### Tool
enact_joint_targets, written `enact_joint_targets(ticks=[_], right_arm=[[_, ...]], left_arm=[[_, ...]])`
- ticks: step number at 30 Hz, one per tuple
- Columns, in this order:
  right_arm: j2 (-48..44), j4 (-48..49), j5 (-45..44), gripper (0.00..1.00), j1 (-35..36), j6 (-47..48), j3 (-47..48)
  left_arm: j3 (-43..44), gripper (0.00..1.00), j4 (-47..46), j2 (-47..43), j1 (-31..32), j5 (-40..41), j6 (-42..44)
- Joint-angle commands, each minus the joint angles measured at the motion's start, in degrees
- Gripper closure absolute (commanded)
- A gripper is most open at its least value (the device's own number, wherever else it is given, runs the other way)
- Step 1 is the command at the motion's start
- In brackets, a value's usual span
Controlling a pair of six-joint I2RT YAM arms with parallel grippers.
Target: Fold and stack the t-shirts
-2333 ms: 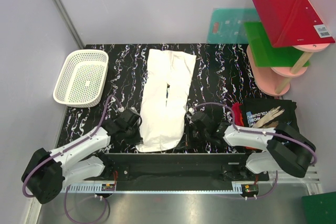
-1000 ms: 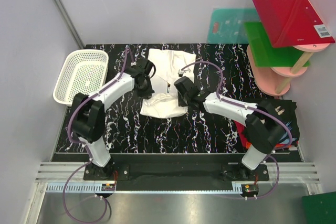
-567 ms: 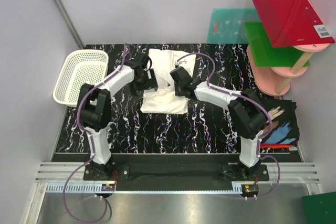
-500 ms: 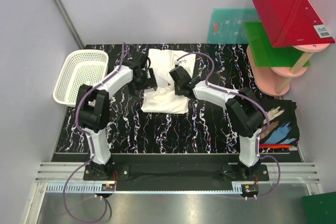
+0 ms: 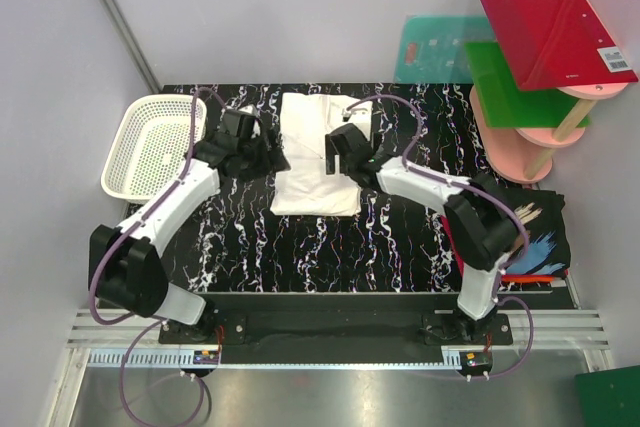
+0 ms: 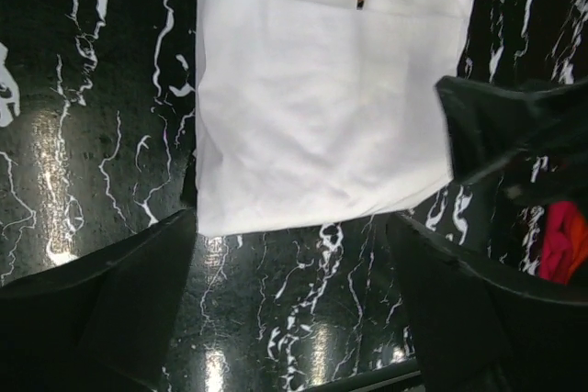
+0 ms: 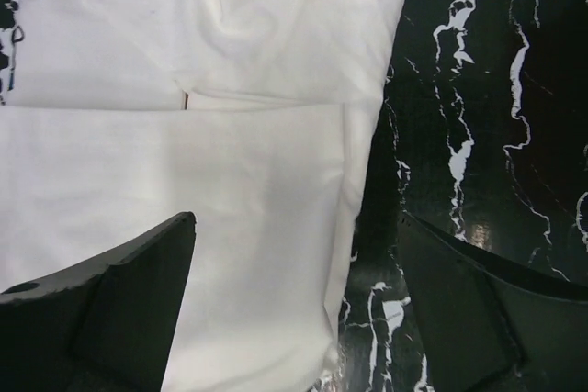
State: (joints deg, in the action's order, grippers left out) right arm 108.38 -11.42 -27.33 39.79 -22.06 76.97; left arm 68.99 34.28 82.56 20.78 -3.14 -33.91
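Your left claw (image 5: 258, 153) and right claw (image 5: 341, 148) both stand wide open, gripping nothing.
The left one hangs just off the left edge of the white t-shirt (image 5: 315, 169) and the right one over its right side. The shirt lies folded at the middle back of the black marbled table (image 5: 330, 247). The black t-shirt (image 5: 528, 229) sits at the right edge, a scrap of the red-orange t-shirt (image 6: 562, 243) shows in your left wrist view, and the white basket (image 5: 155, 147) stands far left.

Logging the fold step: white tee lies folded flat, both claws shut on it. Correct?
Not quite. The left claw and right claw are both open, gripping nothing; the two wrist views show them spread wide. The white tee does lie folded flat.
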Motion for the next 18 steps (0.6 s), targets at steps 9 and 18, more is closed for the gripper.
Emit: enact_joint_targets(ticks=[9, 18], right_arm=[[-12.67, 7.20, 14.13, 1.00, -0.24, -4.39, -11.32], [0.33, 2.73, 26.63, 1.00, -0.33, -7.99, -5.78]], left_arm=[[-6.41, 1.00, -12.64, 11.20, 1.90, -12.50, -2.56], [-5.62, 1.00, -11.35, 19.47, 1.99, -9.80, -4.58]])
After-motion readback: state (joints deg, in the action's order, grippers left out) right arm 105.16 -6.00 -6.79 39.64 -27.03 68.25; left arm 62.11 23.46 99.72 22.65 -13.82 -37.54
